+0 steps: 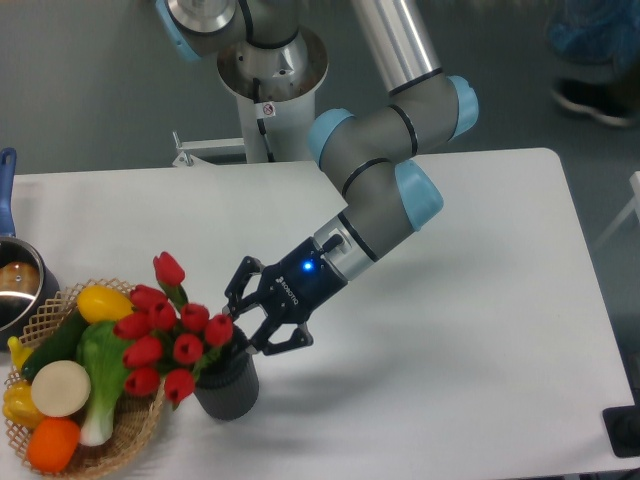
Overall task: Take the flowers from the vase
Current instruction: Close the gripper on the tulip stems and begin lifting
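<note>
- One bunch to lift: the flowers [172,332] are mostly left of the fingers [243,323], stems going down into the vase [226,385] just below them
- fingers are open at the right edge of the bunch, right above the vase rim
- I'd pull straight up along the vase axis, slow; drag sideways and the vase probably tips on the bench [450,330]
- vase holds only the tulip stems, as far as I can tell
- wicker basket [140,440] further left of the fingers holds toy veg: bok choy [100,375], a yellow pepper [103,301], something orange
- pot [15,285] at far left, contents unclear
</note>
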Motion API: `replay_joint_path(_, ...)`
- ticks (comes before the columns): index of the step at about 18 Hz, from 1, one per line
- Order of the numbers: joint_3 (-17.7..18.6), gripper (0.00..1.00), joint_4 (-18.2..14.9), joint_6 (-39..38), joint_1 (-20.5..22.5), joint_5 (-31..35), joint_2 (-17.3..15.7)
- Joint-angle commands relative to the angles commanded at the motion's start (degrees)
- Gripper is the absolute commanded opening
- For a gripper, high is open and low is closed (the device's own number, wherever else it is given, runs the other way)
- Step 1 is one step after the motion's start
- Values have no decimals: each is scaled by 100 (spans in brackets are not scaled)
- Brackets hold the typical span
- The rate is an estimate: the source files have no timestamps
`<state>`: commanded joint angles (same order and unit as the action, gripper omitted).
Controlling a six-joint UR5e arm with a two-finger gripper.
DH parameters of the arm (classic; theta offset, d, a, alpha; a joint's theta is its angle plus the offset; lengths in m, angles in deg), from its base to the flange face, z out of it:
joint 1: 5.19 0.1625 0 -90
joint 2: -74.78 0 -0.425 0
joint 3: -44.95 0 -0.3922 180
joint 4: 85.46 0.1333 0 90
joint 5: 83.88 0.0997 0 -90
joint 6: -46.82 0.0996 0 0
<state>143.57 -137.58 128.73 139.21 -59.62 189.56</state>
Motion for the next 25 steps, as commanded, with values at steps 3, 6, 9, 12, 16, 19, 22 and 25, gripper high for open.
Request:
replay_joint_path(3, -18, 100, 0, 27, 44, 0, 27)
replay_joint_path(6, 9, 100, 0, 27, 35, -26, 35)
replay_joint_path(9, 44, 100, 0, 27, -70, -114, 27)
replay_joint_path(12, 53, 100, 0, 27, -210, -132, 35)
replay_joint_path(16, 105, 100, 0, 36, -386, -141, 79)
replay_joint_path(19, 106, 100, 0, 27, -457, -141, 79)
replay_joint_path(22, 132, 98, 0, 27, -457, -141, 79)
replay_joint_path(25, 123, 83, 0, 27, -457, -141, 62)
